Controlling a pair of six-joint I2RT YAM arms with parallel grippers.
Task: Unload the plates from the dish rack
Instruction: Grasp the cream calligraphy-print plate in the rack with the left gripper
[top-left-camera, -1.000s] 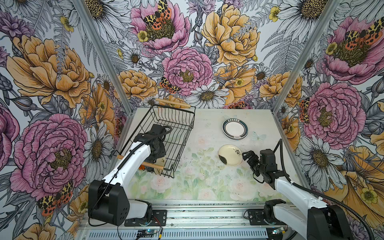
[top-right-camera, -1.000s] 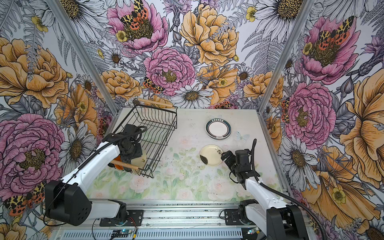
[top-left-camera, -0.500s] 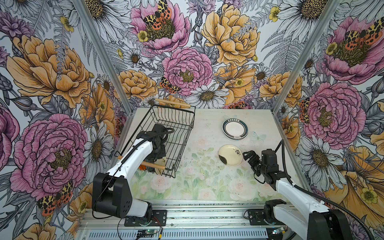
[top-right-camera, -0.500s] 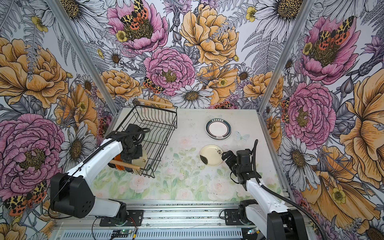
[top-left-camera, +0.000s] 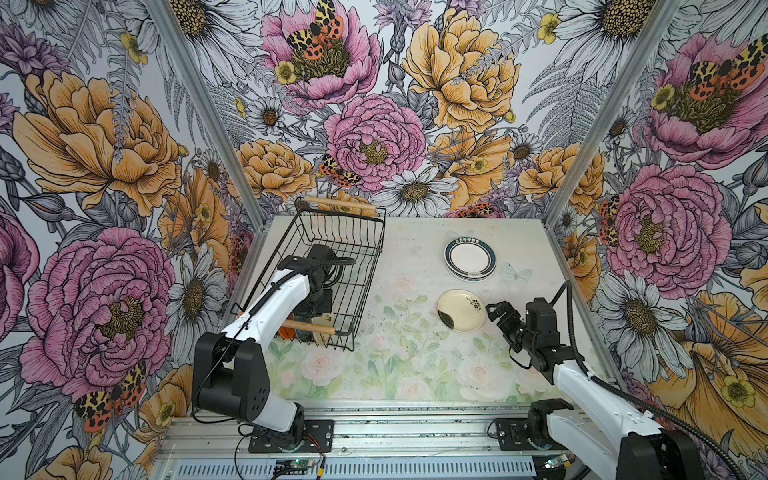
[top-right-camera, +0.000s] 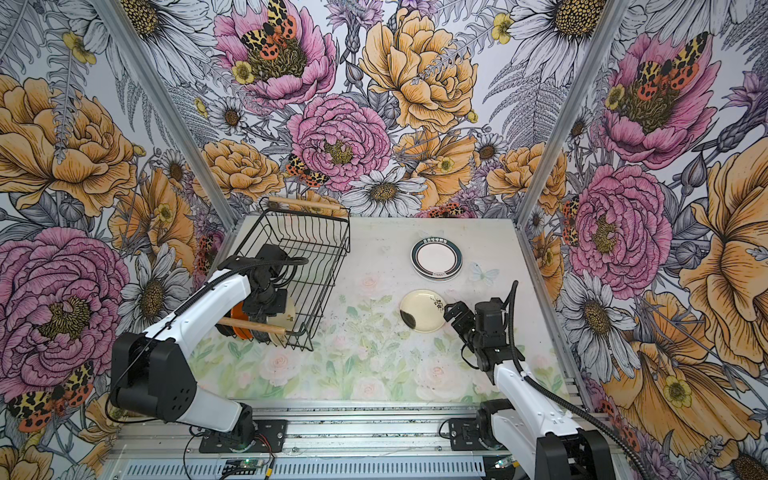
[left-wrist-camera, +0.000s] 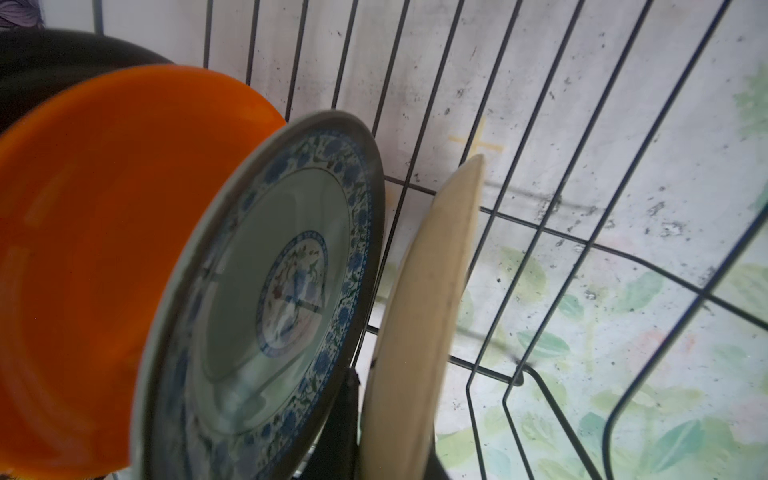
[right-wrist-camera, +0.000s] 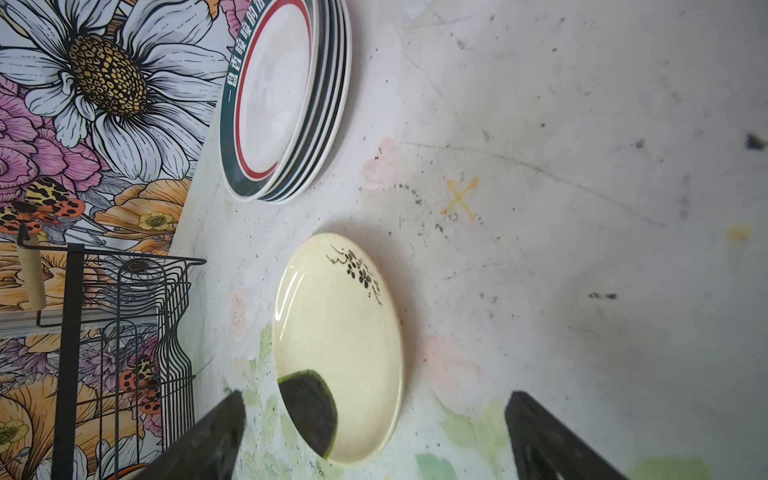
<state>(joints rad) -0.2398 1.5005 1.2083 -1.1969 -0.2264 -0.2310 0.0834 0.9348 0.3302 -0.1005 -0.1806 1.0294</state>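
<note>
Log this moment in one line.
left gripper: closed on racked cream plate | right gripper: open, by cream floral plate | dish rack: orange plate, blue-patterned plate, black plate also inside

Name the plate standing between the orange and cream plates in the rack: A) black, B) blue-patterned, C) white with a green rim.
B: in the left wrist view the blue-patterned plate stands on edge between the orange plate and the cream plate in the dish rack.

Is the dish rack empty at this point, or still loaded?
Still loaded. The dish rack holds an orange plate, a blue-patterned plate and a cream plate, all standing on edge.
</note>
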